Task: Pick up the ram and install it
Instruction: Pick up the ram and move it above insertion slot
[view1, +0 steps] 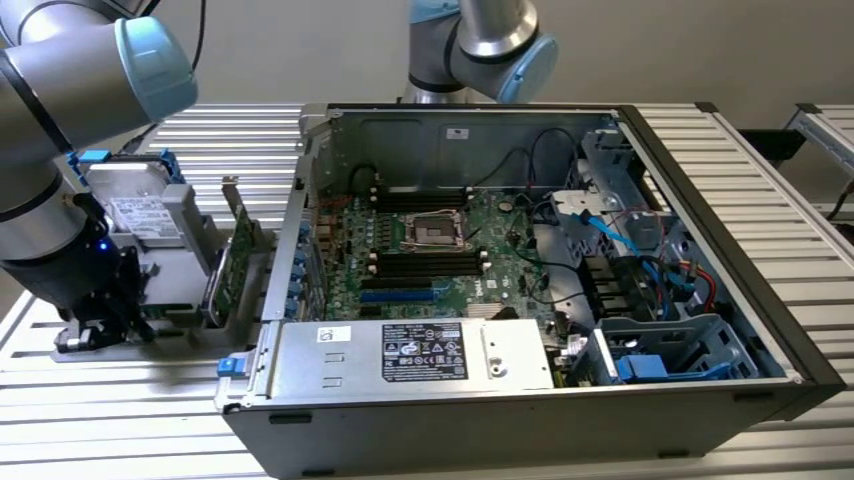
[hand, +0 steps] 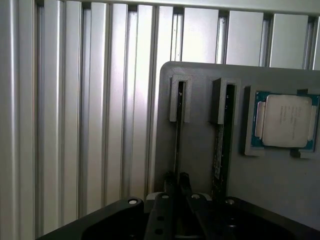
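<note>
— Where is the ram (hand: 178, 131) kept?
— It is held on edge in a slot of the grey holder plate (hand: 200, 150). The plate is set on the counter (hand: 75, 125), near the counter's edge at the exterior view's left and outside the open computer case (view1: 427, 150).
— How is it placed relative to the end effector (hand: 177, 180)?
— The end effector is positioned right at the stick's middle. The long axis is directed straight between its fingers, parallel to the counter's slats. A second stick (hand: 220, 150) is slotted just beside it, with a processor (hand: 285, 120) beyond.
— Is the ram gripped?
— That cannot be told.
— Can any writing be read?
— Print is seen on the processor and on the power supply label (view1: 424, 352), but none can be read.
</note>
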